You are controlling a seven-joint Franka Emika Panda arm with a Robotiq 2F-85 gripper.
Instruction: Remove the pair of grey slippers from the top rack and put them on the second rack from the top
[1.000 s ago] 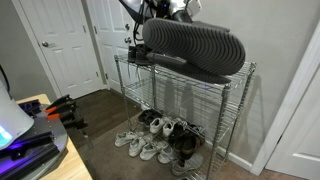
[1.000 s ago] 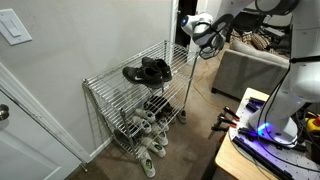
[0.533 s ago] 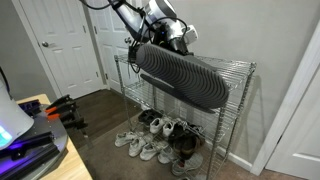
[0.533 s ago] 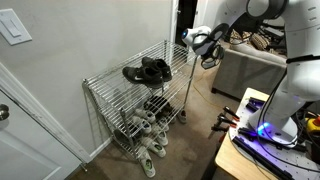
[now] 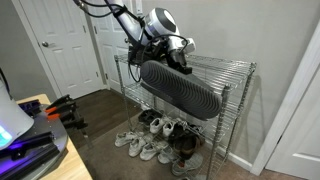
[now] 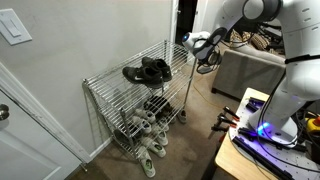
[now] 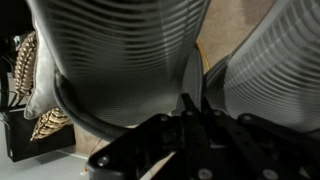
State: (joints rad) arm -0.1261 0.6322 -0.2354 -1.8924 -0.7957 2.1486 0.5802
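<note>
Gripper (image 5: 178,55) is squeezed shut on the pair of grey slippers (image 5: 182,88). It holds both of them up in the air, and they do not rest on any rack. In the wrist view the two ridged grey soles (image 7: 120,60) stand right in front of the gripper (image 7: 192,102), one on each side of it. In an exterior view one sole hangs down from the gripper and looks very big.

The top rack (image 6: 110,80) is just beside the gripper (image 6: 205,45), at about the same height, and the slippers (image 6: 208,58) hang off its end. The second rack from the top (image 6: 112,103) is lower than the gripper, one step under the top rack. A pair of black shoes (image 6: 148,70) sits on the top rack, farther from the gripper. Well below the gripper, more shoes (image 5: 150,140) lie in rows at the bottom of the racks. Behind the gripper is a white door (image 5: 60,45).
</note>
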